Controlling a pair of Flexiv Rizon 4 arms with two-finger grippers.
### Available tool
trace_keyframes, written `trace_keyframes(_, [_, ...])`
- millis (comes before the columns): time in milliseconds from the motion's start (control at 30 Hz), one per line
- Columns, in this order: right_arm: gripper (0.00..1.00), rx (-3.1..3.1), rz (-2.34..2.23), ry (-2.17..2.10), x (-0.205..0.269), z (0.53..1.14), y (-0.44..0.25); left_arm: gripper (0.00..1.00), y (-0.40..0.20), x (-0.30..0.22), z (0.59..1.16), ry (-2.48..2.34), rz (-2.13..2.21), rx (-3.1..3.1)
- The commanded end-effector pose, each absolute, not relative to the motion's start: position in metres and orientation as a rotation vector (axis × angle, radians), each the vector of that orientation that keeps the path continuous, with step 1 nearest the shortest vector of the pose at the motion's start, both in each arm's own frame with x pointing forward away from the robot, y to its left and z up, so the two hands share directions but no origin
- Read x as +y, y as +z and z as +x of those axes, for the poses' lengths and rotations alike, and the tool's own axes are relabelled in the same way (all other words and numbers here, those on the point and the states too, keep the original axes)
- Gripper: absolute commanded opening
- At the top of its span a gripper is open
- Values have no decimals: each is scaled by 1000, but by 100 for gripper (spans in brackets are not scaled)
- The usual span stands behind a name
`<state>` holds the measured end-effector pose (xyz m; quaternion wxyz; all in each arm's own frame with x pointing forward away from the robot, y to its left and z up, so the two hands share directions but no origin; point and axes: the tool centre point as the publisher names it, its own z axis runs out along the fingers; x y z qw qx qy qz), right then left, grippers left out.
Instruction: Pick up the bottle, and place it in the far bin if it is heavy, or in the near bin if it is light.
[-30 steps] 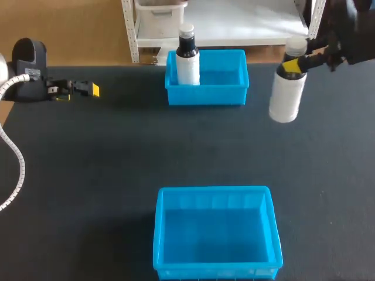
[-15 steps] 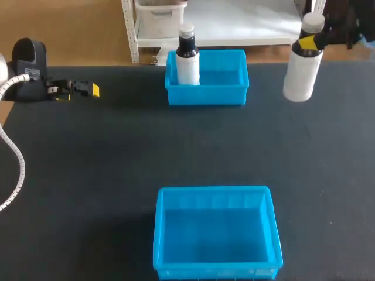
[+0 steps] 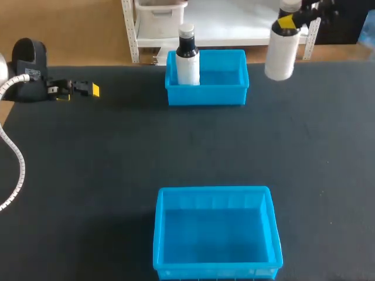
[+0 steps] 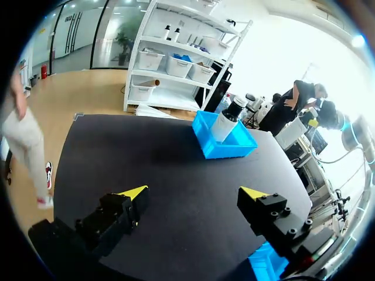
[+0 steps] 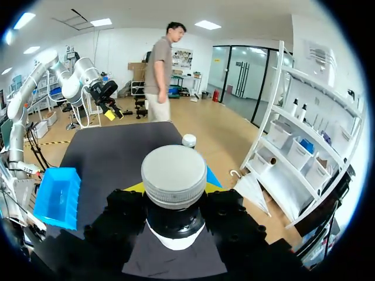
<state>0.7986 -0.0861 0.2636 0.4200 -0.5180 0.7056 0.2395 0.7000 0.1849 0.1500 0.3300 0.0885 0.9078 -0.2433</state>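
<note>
Two yellow tips of the right gripper [image 3: 288, 22] clamp the white bottle [image 3: 279, 55] at its neck, body hanging below. The left gripper [image 4: 193, 192] stands wide apart.

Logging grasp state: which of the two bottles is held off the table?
The white bottle with the grey cap, held at its neck by the right gripper. The black-necked bottle stands upright in the far bin.

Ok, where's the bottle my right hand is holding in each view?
Head view: white bottle in the right hand, above the table's far edge, right of the far bin.
Left wrist view: small, right of the far bin.
Right wrist view: its grey cap, gripped by the hand.
Shared landmark: black-necked bottle in the far bin.
</note>
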Motion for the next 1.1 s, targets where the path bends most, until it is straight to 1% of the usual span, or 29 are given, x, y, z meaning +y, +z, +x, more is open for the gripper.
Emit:
trace_keyframes(33, [0,1756,-1354,664,-73,833,263,100,150,185,700,-636,231,2374])
trace_keyframes(467, [0,1711,-1435,749,-33,873,251,100,150,185,700,-636,231,2374])
trace_keyframes(1100, [0,1669,-1517,861,14,905,219,100,150,185,700,-636,231,2374])
